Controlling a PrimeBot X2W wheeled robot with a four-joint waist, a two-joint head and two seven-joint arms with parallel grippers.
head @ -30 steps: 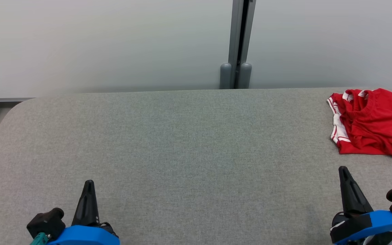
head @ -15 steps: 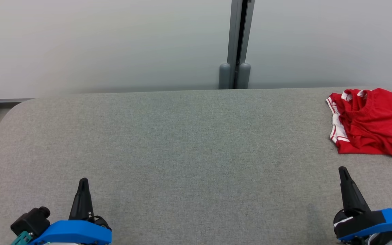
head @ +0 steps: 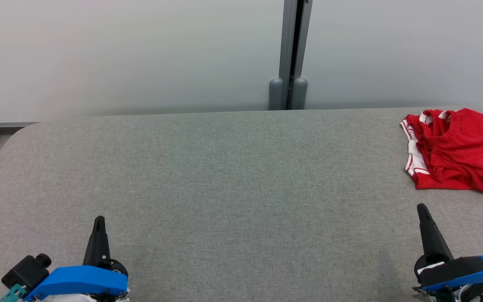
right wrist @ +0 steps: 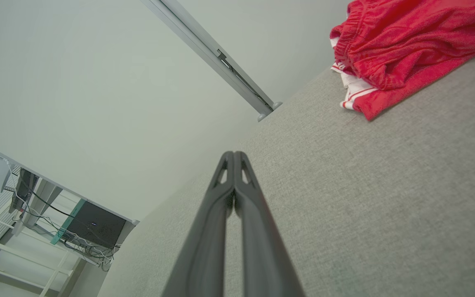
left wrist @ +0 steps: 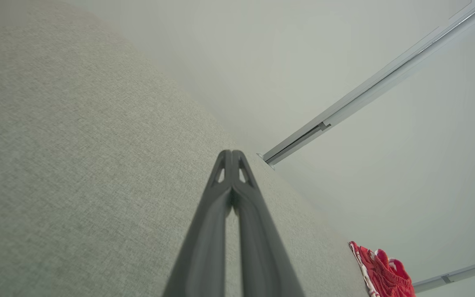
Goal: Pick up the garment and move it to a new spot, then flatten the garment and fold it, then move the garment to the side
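Now, the garment point(head: 455, 153) lies beyond the right gripper point(head: 422, 209), untouched. It and the left gripper point(head: 99, 221) point forward, fingers pressed together.

Head cam: mounted high behind the near edge of the counter point(head: 224, 167), facing forward and down. Covers nearly the full width of the grey top, out to the far wall point(head: 120, 50) and its upright post point(head: 294, 42); left hand point(head: 98, 220) near left, right hand point(head: 422, 207) near right

Left wrist cam: low, close over the counter, frame rolled; looks along its own hand toward far right. Shared with head cam: post, wall, red garment point(left wrist: 379, 270), small and well away

Right wrist cam: low, rolled the opposite way, facing far and left; garment near, large. Shared: post, wall, counter; also a desk point(right wrist: 89, 222) past the counter's left end
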